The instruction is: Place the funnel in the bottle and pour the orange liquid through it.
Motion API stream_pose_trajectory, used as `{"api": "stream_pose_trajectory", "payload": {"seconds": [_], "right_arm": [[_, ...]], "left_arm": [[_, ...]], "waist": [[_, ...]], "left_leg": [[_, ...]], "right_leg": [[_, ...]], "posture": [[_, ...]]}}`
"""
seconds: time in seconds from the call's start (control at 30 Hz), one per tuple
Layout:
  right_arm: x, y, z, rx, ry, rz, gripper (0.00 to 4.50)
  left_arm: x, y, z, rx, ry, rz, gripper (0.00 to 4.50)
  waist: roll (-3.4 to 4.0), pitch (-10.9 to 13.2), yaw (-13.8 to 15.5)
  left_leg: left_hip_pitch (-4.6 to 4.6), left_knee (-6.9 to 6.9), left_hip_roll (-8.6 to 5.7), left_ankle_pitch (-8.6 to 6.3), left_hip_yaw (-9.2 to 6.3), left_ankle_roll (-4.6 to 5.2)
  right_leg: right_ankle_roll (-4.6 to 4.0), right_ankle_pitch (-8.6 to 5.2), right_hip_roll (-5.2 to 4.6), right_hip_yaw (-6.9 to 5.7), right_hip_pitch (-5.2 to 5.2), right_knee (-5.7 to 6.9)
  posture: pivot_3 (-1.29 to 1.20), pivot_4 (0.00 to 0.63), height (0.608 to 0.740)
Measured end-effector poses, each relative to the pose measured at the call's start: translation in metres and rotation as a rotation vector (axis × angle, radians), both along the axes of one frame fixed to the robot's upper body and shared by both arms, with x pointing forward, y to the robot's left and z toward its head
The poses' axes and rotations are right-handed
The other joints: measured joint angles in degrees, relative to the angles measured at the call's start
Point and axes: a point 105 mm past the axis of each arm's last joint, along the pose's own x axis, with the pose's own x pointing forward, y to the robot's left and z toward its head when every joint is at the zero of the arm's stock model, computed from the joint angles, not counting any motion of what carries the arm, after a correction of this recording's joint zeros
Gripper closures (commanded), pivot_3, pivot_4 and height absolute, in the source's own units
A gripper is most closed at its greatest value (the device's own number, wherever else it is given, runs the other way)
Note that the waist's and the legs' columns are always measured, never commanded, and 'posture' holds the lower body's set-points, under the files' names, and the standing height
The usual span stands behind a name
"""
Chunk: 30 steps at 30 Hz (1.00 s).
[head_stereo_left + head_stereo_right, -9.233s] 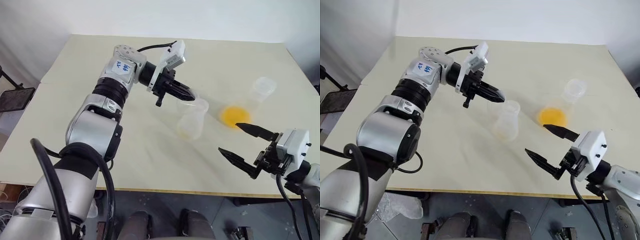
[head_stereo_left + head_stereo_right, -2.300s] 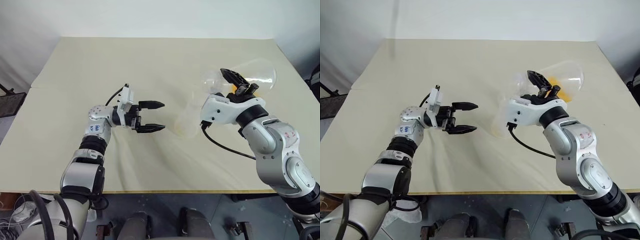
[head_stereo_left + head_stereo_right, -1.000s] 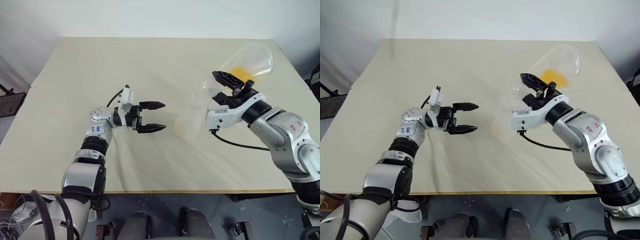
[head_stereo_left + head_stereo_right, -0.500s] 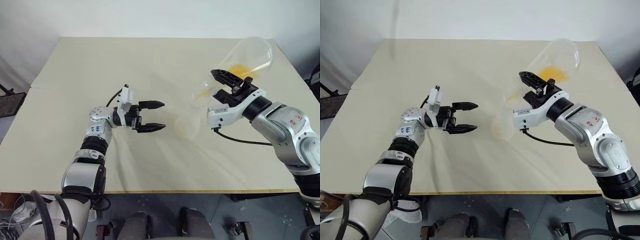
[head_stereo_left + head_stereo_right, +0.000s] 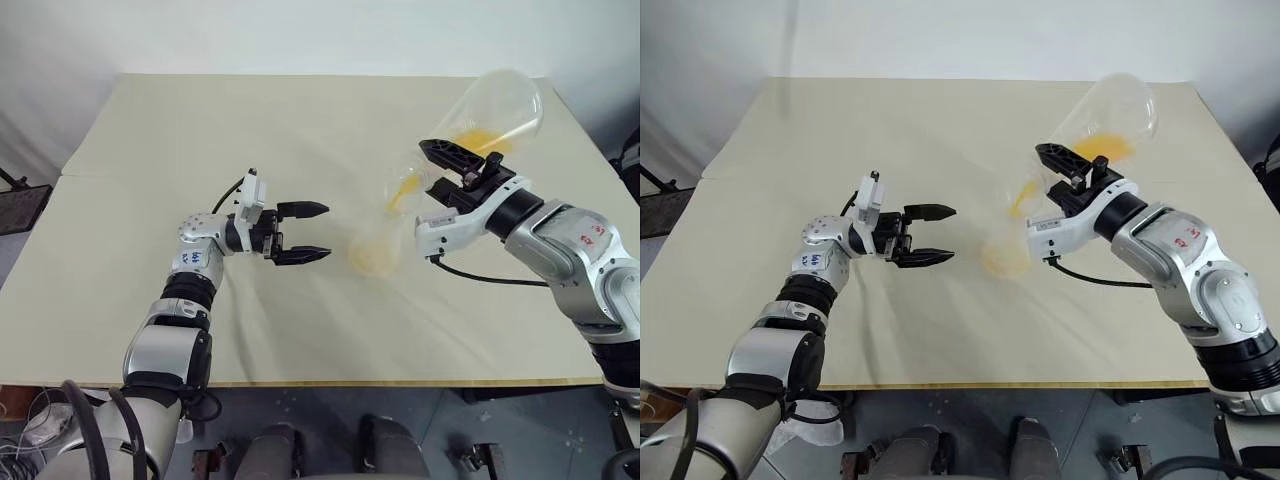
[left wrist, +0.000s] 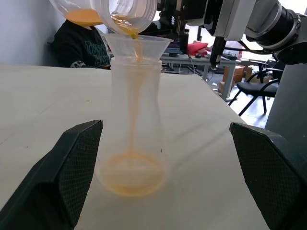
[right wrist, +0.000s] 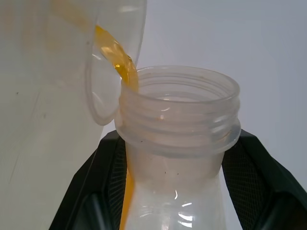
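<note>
Two flasks met over the middle-right of the table [image 5: 200, 130]. Clamped tight by the right gripper [image 5: 455, 172] around its neck: the clearer flask [image 5: 497, 105], tipped well over, wide base raised toward the far right corner, mouth angled down over the funnel [image 6: 137, 46]. Ran as a thin stream, the orange liquid [image 6: 135, 43], out of that mouth, into the funnel cone and down the inside of the bottle [image 6: 135, 120]. Stood upright on the table, that frosted bottle, funnel seated in its neck, stem hidden inside, a shallow orange ring pooled at the base. Some orange left along the lower wall of the tilted flask too. Seen from the right wrist: threaded neck of the held flask pressed between the two black fingers [image 7: 105, 187], stream spilling past its lip. Spread wide and empty, the left gripper [image 5: 315, 232], level above the tabletop, tips aimed at the bottle from the robot's left, near it but apart. Glimpsed behind the bottle in the left wrist view: a person in a dark top [image 6: 79, 45] and some chairs [image 6: 249, 91].
</note>
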Motion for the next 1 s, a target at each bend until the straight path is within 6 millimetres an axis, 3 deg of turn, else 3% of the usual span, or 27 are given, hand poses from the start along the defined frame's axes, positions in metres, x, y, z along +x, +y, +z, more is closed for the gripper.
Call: {"api": "stream_pose_trajectory", "payload": {"seconds": [1.0], "right_arm": [[0.0, 0.0038, 0.0055, -0.066, -0.048, 0.041, 2.08]], "left_arm": [[0.0002, 0.0015, 0.0008, 0.002, -0.003, 0.003, 0.0]], "waist": [[0.0, 0.0, 0.0]], "left_leg": [[0.0, 0.0, 0.0, 0.0, 0.0, 0.0]], "right_leg": [[0.0, 0.0, 0.0, 0.0, 0.0, 0.0]], "posture": [[0.0, 0.15, 0.74]]}}
